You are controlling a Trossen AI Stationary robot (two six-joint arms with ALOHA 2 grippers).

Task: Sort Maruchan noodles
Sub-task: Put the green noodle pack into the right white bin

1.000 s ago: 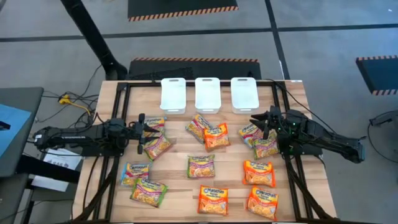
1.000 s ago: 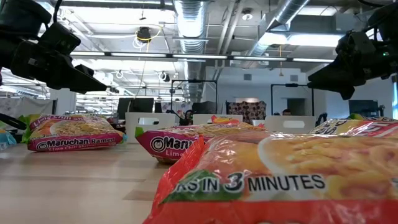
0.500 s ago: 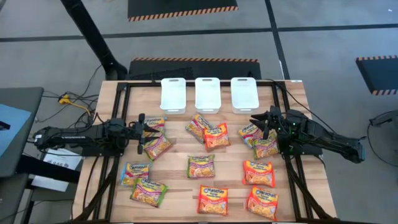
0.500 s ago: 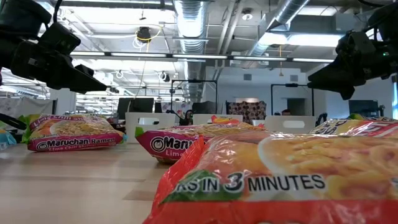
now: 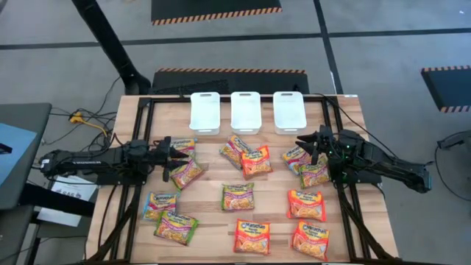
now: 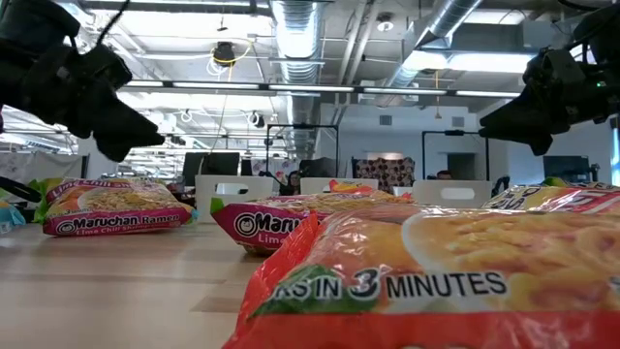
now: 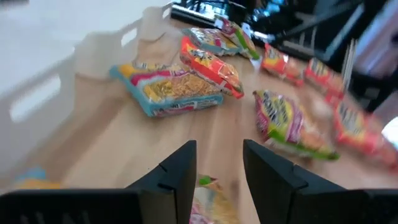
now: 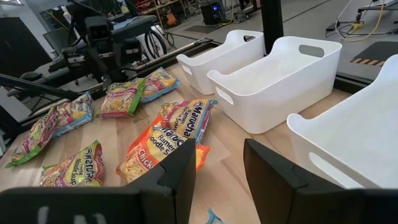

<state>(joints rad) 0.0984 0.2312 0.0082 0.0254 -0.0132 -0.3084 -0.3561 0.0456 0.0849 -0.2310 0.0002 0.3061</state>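
Several Maruchan noodle packets lie flat on the wooden table (image 5: 206, 193): orange-red ones (image 5: 255, 161) (image 5: 306, 205), green-yellow ones (image 5: 185, 174) (image 5: 238, 196), pale yellow-blue ones (image 5: 182, 145) (image 5: 159, 205). My left gripper (image 5: 174, 153) is open and hovers over the packets at the middle left; it also shows in the low view (image 6: 136, 131) and in its wrist view (image 7: 217, 165). My right gripper (image 5: 304, 146) is open above the packets (image 5: 296, 157) at the middle right, and empty in its wrist view (image 8: 217, 168).
Three white rectangular trays (image 5: 205, 112) (image 5: 245, 111) (image 5: 289, 111) stand in a row along the far edge. A black frame (image 5: 147, 110) borders the table's left, right and far sides. Two orange-red packets (image 5: 252, 237) (image 5: 310, 240) lie near the front edge.
My left gripper has turned about its wrist and tipped downward over the packets at the middle left; it stays open. The right arm and the packets have kept still.
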